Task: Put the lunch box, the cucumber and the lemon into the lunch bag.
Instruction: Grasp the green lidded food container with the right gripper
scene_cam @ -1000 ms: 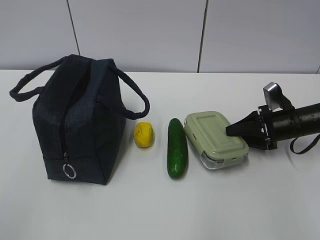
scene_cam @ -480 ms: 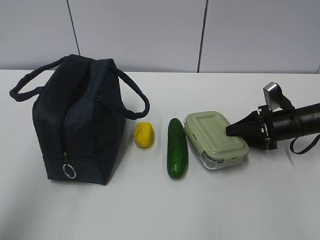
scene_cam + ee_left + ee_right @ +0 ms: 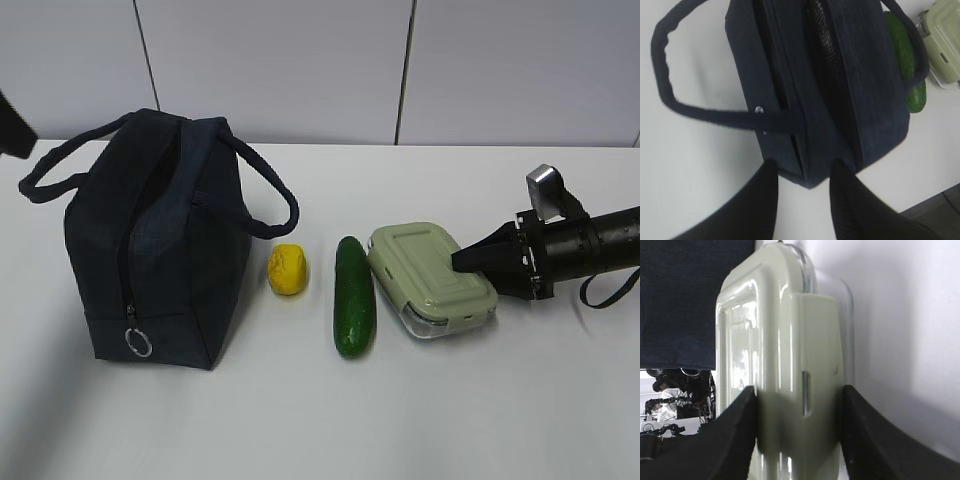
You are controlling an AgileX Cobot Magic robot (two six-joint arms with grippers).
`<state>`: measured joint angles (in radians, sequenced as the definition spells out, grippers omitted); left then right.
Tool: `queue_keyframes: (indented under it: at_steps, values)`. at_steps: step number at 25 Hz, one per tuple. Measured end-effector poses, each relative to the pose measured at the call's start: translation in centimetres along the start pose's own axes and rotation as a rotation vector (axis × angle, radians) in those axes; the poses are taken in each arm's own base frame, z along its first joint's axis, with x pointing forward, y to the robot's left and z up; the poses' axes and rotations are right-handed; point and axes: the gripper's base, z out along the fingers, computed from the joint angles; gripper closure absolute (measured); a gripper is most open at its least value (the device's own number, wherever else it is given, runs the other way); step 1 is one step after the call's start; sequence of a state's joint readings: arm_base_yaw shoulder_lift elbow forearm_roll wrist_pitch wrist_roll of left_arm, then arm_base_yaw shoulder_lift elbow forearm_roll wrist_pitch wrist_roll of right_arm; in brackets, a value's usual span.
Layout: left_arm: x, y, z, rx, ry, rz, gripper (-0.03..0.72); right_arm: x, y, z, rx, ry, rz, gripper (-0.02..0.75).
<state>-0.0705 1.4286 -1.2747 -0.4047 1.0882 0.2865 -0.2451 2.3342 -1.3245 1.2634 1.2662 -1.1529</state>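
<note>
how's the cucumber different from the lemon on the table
The cucumber is dark green, long and slightly curved; the lemon is bright yellow, small and lumpy. The cucumber lies beside the lunch box, while the lemon sits nearer the lunch bag. Both rest untouched on the white table.

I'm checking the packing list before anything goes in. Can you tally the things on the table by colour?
Dark navy: 1, the boxy fabric lunch bag
Yellow: 1, the small lumpy lemon
Dark green: 1, the smooth curved cucumber
Sage green over clear: 1, the lidded rectangular lunch box
Total: 4
</note>
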Motion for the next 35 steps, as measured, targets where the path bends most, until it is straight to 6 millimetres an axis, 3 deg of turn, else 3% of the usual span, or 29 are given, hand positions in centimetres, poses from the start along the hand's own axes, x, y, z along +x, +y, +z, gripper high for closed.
queue_keyframes:
  at_steps: [7,12,19,25,28,35]
  values:
    - [-7.0,2.6,6.2,0.057,0.128,0.011,0.449,0.0,0.0,0.0,-0.002,0.001,0.000,0.365]
    - [-9.6,3.7,8.8,0.061,0.119,0.016,0.436,0.0,0.0,0.0,-0.002,0.001,0.000,0.365]
    - [-9.7,3.7,9.3,0.065,0.129,0.019,0.385,0.0,0.0,0.0,-0.002,0.001,0.000,0.365]
    - [-8.9,1.2,9.9,0.038,0.176,0.095,0.375,0.0,0.0,0.0,-0.003,-0.001,0.003,0.365]
    - [-7.9,0.3,9.0,0.006,0.198,0.123,0.375,0.0,0.0,0.0,-0.003,-0.001,0.005,0.365]
    - [-6.3,0.4,7.7,-0.042,0.225,0.128,0.374,0.0,0.0,0.0,-0.002,-0.002,0.005,0.365]
